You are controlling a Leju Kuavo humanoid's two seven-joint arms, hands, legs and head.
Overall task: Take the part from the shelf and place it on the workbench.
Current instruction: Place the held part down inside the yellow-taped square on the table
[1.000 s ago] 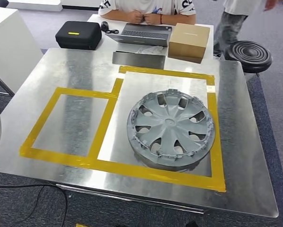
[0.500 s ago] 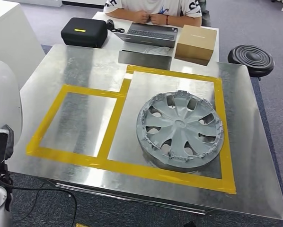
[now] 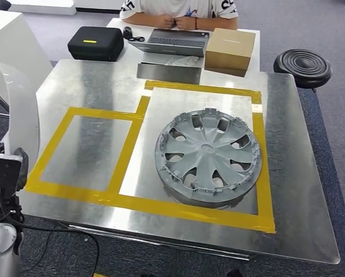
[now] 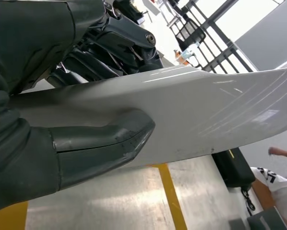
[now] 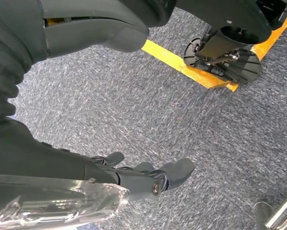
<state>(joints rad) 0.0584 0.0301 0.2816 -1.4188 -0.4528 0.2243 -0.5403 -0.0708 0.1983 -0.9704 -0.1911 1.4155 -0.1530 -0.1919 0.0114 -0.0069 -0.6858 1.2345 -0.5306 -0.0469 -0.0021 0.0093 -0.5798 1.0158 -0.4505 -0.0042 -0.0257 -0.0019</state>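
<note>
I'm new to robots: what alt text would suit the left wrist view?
The robot's left hand holds a long white part, thumb pressed on its face, above a metal workbench marked with yellow tape.

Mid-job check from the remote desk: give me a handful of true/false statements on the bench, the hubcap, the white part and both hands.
1. The hubcap lies inside the larger yellow-taped square. True.
2. The smaller taped square holds a part. False: it holds nothing; bare metal shows.
3. The left hand grips the white part. True: thumb on one face, fingers on the other.
4. The white part already rests on the workbench. False: it is held above the bench's left edge.
5. The right hand holds a part. False: its fingers are spread with nothing in them, over grey carpet.
</note>
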